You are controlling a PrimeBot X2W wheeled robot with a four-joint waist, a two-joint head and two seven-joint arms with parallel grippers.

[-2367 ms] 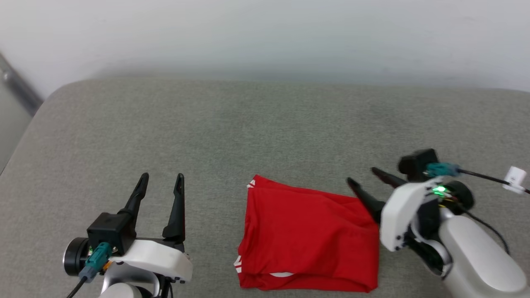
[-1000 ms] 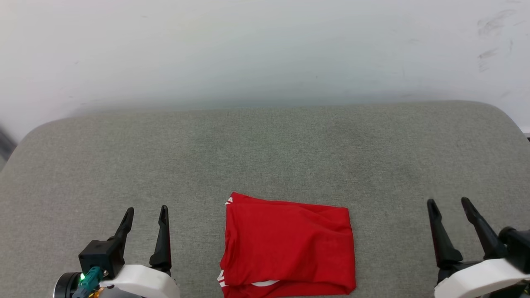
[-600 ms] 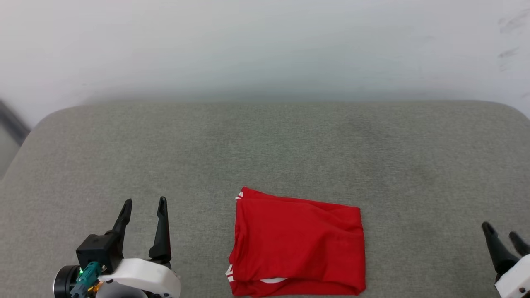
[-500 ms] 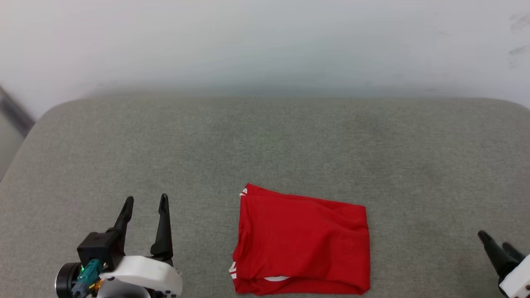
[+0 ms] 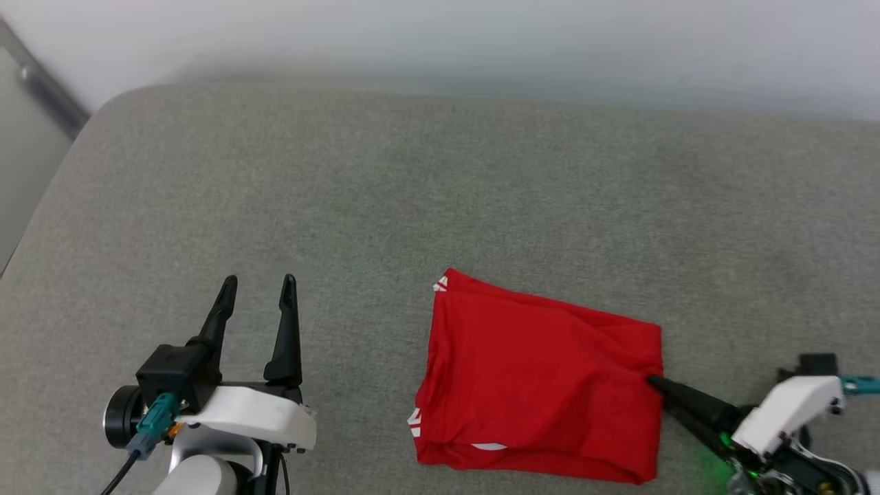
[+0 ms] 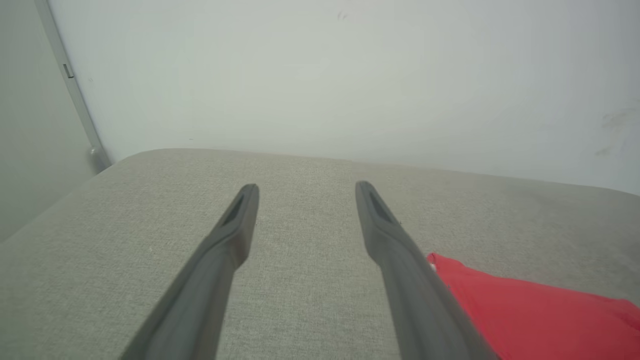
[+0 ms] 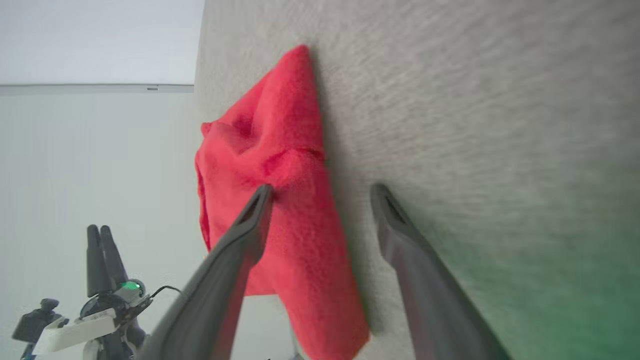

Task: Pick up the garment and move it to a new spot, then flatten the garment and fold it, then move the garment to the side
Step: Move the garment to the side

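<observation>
The garment is a red shirt folded into a rough rectangle on the grey padded surface, with bits of white trim at its left corners. It also shows in the left wrist view as the garment and in the right wrist view as the garment. My right gripper lies turned on its side at the garment's right edge. In its wrist view the right gripper is open, one finger over the red cloth, the other over the bare surface beside it. My left gripper stands open well left of the garment, holding nothing.
A pale wall runs behind the surface's rounded far edge. The surface's left corner drops off beside a grey strip at the upper left. Bare grey padding stretches behind the garment and to both sides. My left gripper appears beyond the garment.
The head camera has tilted and turned. My right gripper came in from the lower right, rolled onto its side and reached the garment's right edge. The left gripper and garment stayed put.
</observation>
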